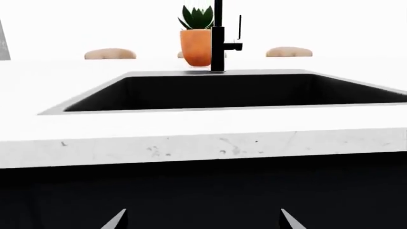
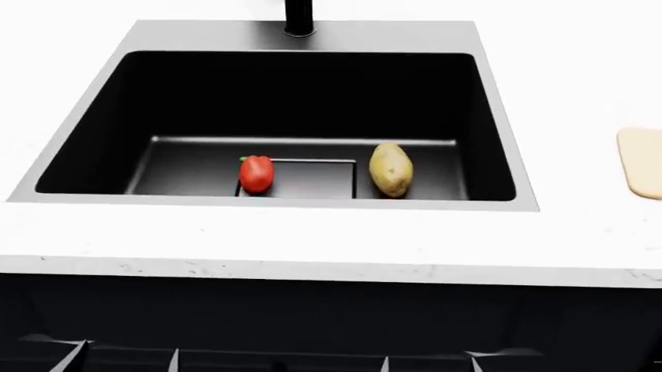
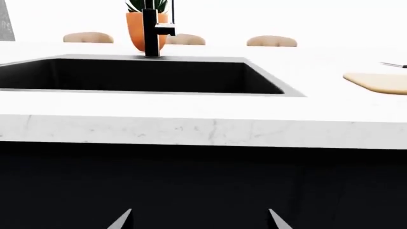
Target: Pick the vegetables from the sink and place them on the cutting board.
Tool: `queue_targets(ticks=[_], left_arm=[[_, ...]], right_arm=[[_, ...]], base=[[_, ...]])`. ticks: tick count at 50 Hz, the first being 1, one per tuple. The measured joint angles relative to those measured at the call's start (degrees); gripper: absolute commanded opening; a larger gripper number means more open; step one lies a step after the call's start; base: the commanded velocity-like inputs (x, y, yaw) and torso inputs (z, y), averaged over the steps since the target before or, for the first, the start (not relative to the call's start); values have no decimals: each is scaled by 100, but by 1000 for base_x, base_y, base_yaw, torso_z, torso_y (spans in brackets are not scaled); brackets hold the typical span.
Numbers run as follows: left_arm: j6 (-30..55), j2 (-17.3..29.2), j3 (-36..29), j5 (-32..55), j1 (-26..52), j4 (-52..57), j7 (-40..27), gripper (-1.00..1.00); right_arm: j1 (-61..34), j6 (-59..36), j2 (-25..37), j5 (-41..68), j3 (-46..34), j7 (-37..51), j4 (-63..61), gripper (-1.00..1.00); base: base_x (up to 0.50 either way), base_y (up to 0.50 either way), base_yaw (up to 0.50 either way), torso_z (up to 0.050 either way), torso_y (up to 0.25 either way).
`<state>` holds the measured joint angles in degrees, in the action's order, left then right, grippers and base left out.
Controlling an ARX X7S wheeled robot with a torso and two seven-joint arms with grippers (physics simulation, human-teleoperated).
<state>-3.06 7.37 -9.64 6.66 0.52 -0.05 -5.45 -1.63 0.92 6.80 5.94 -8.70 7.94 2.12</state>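
The black sink (image 2: 207, 35) is set in a white counter, with its faucet (image 2: 299, 19) at the back. On its floor lie a small red bell pepper (image 2: 256, 173) and, to its right, an oval yellow-brown potato (image 2: 391, 169). The beige cutting board (image 2: 641, 163) lies on the counter at the right edge and also shows in the right wrist view (image 3: 381, 81). My left gripper (image 2: 124, 358) and right gripper (image 2: 429, 363) are both open and empty, low in front of the dark cabinet below the counter edge. The vegetables are hidden in both wrist views, where my left gripper (image 1: 203, 222) and right gripper (image 3: 199, 220) face the cabinet front.
The white marble counter's front edge (image 2: 331, 260) lies between my grippers and the sink. An orange pot with a green plant (image 1: 196, 45) stands behind the faucet (image 1: 218, 43). Beige chair backs (image 1: 110, 53) show beyond. A thin dark object (image 3: 394, 65) lies past the board.
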Motion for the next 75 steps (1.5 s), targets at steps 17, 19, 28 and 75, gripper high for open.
queue_targets(ticks=[17, 19, 28, 75], left_arm=[[-7, 74, -79, 42, 2, 7, -100, 100], [1, 77, -73, 69, 1, 14, -115, 100], [143, 90, -70, 191, 0, 155, -187, 100], [5591, 281, -10, 1865, 5373, 36, -175, 100]], right_arm=[[2, 27, 77, 43, -104, 83, -8, 100], [2, 29, 85, 47, -116, 92, -10, 100], [-32, -70, 132, 39, -161, 167, -150, 100], [-4956, -4840, 858, 1224, -200, -536, -205, 100]], base=[[0, 0, 0, 26, 0], [0, 0, 0, 0, 0], [0, 0, 0, 0, 0], [131, 0, 0, 0, 0]])
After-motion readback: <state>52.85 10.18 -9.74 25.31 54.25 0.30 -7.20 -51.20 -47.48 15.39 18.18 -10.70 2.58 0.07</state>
